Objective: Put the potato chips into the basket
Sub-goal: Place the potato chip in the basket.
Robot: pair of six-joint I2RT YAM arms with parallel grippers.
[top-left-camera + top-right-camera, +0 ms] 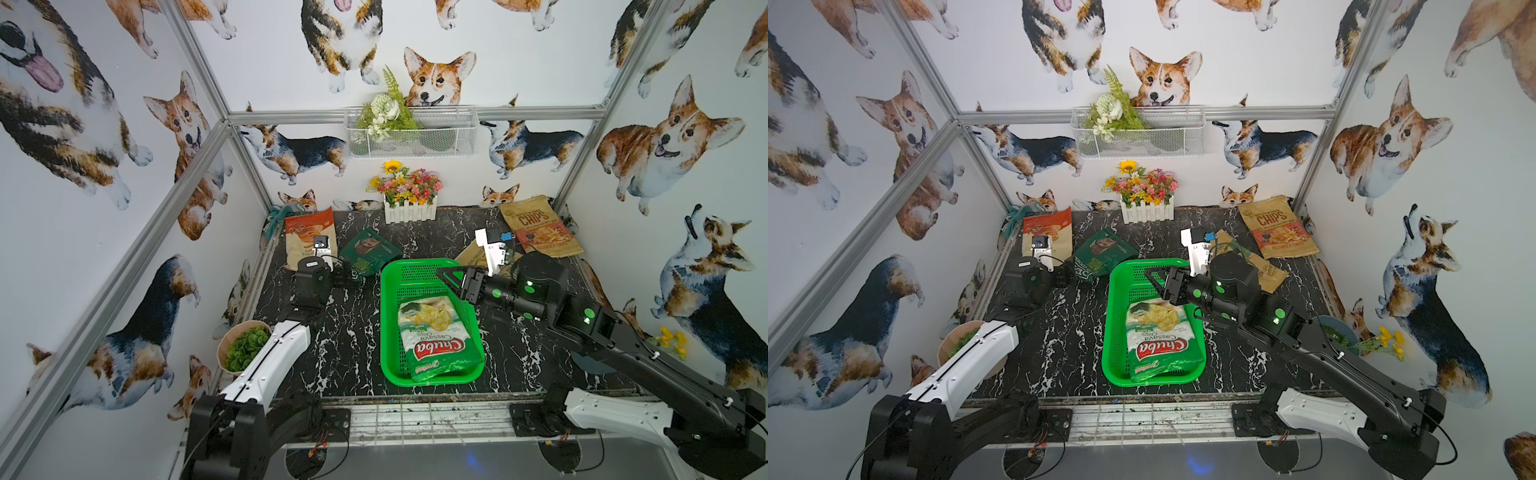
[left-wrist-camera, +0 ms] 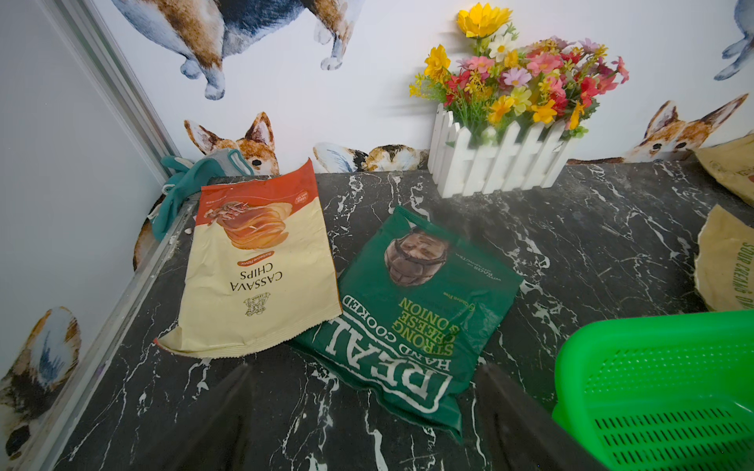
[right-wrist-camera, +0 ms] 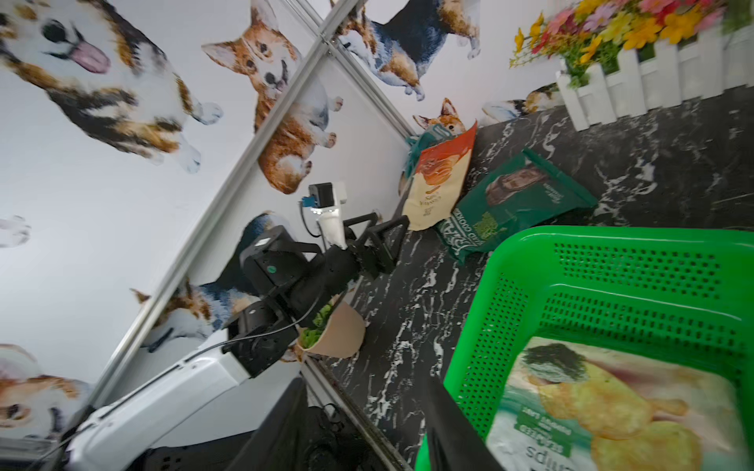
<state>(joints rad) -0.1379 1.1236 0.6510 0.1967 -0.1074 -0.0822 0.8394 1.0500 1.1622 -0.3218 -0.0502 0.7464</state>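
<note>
The green basket [image 1: 388, 324] sits mid-table with the white-green "Chuba" bag [image 1: 438, 340] lying in it. My right gripper [image 1: 451, 278] hovers over the basket's far right corner, open and empty; its wrist view shows the basket [image 3: 612, 253] and the bag [image 3: 612, 407]. My left gripper [image 2: 367, 416] is open just short of the dark green "REAL" bag [image 2: 416, 306], which lies on the table beside the cream and red bag [image 2: 257, 261]. A kraft "CHIPS" bag [image 1: 540, 228] leans at the far right. Another kraft bag [image 1: 1266, 270] lies partly hidden behind my right wrist.
A white picket flower box [image 1: 409, 203] stands at the back wall under a wire basket with flowers [image 1: 411, 131]. A bowl of green leaves [image 1: 243, 345] sits at the near left edge, a blue bowl [image 1: 1337, 332] with yellow flowers at the right, a teal cloth [image 1: 276, 216] in the far left corner.
</note>
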